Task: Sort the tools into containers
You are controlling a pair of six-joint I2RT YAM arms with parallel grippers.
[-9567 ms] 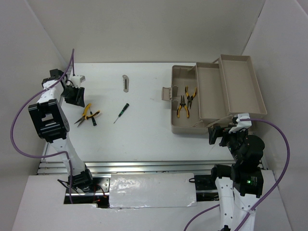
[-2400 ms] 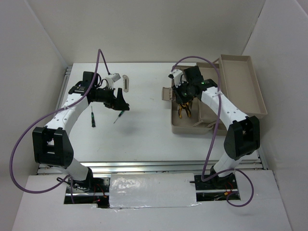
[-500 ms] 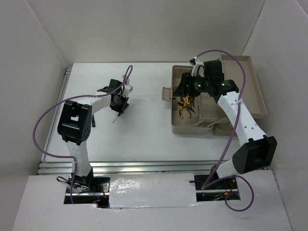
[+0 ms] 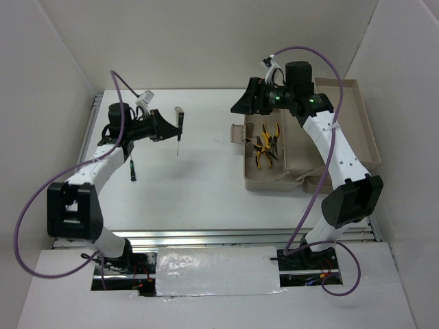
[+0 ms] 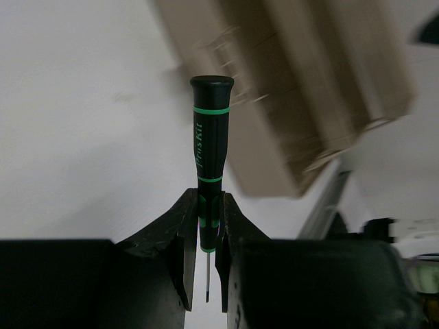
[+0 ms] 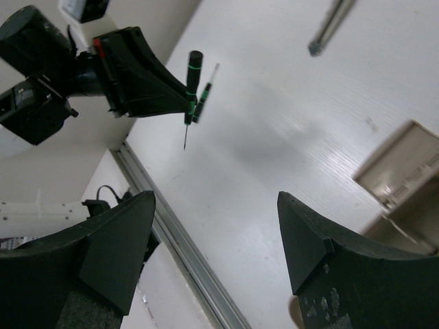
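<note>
Black screwdriver clamped between left gripper's fingers, we are lifting it off the table; right gripper is widening, empty.

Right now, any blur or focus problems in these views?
Left wrist: screwdriver sharp, toolbox behind it motion-smeared. Right wrist: toolbox corner and near fingers soft. Top: crisp, even light, soft shadows.

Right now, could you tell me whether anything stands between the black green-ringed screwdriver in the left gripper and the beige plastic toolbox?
Only the open right gripper, hovering by the beige toolbox's far left corner, on the side facing the screwdriver. Nothing lies on the white table between them.
</note>
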